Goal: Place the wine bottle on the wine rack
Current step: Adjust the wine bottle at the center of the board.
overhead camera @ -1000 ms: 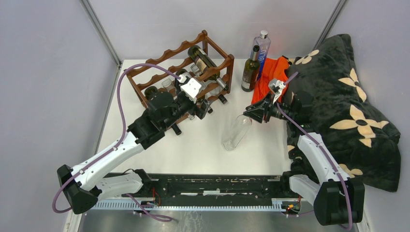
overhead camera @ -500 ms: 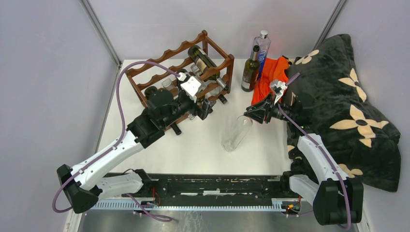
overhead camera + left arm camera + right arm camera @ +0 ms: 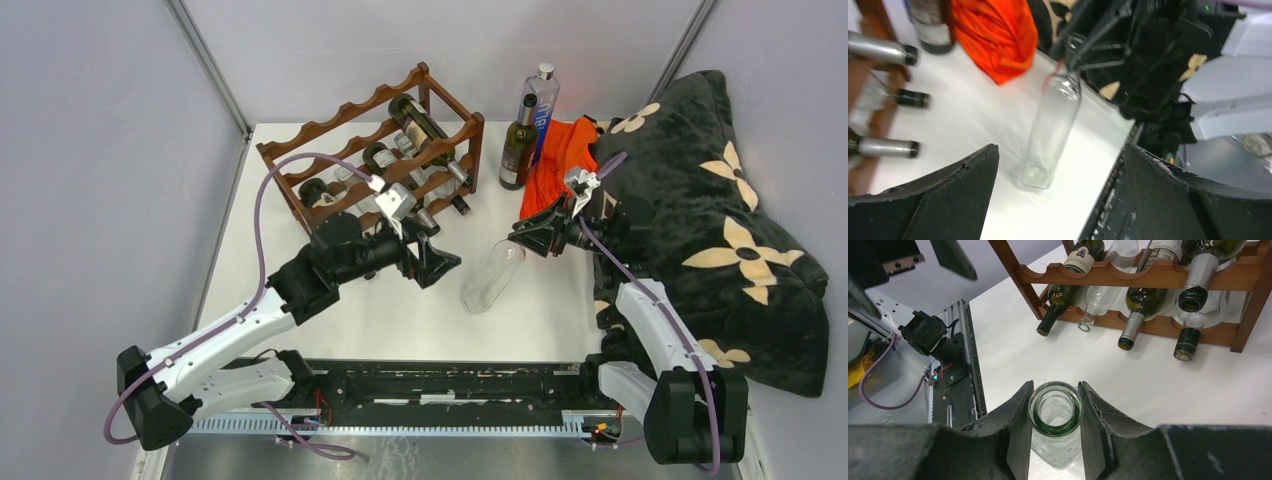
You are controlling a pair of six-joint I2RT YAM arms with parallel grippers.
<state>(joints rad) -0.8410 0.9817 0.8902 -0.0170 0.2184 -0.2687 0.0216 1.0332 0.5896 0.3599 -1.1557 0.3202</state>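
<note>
Your right gripper (image 3: 1055, 416) is pinching the neck of the clear wine bottle (image 3: 489, 276), its dark textured pads pressing just under the thick rounded lip. You are holding it tilted, neck up toward the far right and flat base resting on the white table (image 3: 400, 315) toward the near left. Your left gripper (image 3: 436, 266) is standing spread wide, holding nothing, just beside the bottle on its left and facing its body. The wine rack (image 3: 441, 135) is sitting at the far left of the table, beyond the left arm, so that arm is the nearer to it. The bottles it is carrying are lying with their necks toward the open table. The glass is looking smooth, empty and slick; the rack is reddish-brown wood with wavy rails. Its upper left scallops are appearing free. To my eye, the bottle's axis is needing to swing level with those cradles.
</note>
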